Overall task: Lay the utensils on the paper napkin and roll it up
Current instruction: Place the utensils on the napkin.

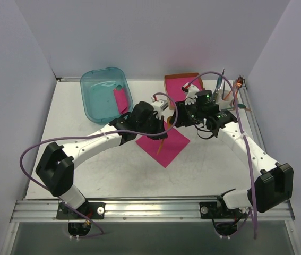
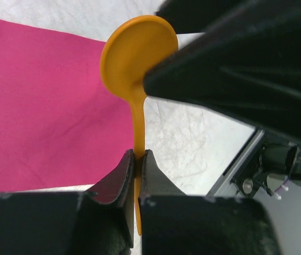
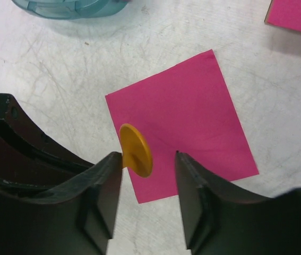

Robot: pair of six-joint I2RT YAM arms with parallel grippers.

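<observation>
- Spoon (image 2: 138, 53) – small, orange, round-bowled – was held off the worktop (image 1: 113, 170), its handle pinched in the left end effector (image 2: 138, 159), which was clenched on it.
- Its bowl hung over one edge of the paper napkin (image 3: 192, 106), a flat magenta sheet lying near the middle of the worktop.
- The right end effector (image 3: 147, 156) was released, jaws parted either side of the bowl; whether one finger touched it could not be told.
- A teal bin (image 1: 89, 101) sat toward the far left corner – a stack of pink sheets (image 1: 178, 85) in brown cardboard lay at the far edge.
</observation>
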